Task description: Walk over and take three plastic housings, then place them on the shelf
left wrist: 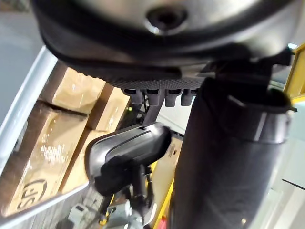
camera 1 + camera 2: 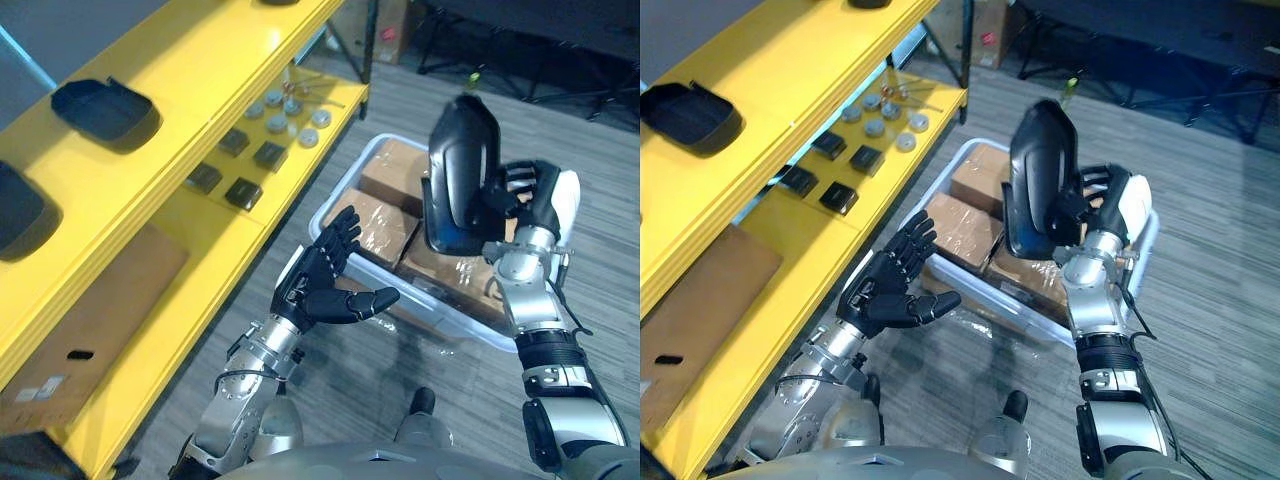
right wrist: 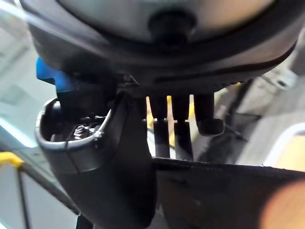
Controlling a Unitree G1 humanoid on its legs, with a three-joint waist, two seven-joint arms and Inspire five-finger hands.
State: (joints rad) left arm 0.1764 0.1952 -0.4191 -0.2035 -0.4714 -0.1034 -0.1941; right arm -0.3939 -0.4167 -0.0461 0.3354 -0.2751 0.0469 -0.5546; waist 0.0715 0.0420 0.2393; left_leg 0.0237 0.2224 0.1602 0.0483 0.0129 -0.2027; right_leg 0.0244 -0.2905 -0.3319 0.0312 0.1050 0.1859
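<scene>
My right hand is shut on a black plastic housing, holding it upright above the clear bin. The same housing shows in the right eye view, and its dark edge crosses the right wrist view. My left hand hovers open, palm inward, between the shelf and the bin, holding nothing. Two more black housings lie on the yellow shelf's top level: one further back, another at the view's left edge.
The yellow shelf runs along my left. Its lower level holds small black parts, grey round pieces and a cardboard sheet. Wrapped cardboard boxes fill the bin. Dark stands are at the back right.
</scene>
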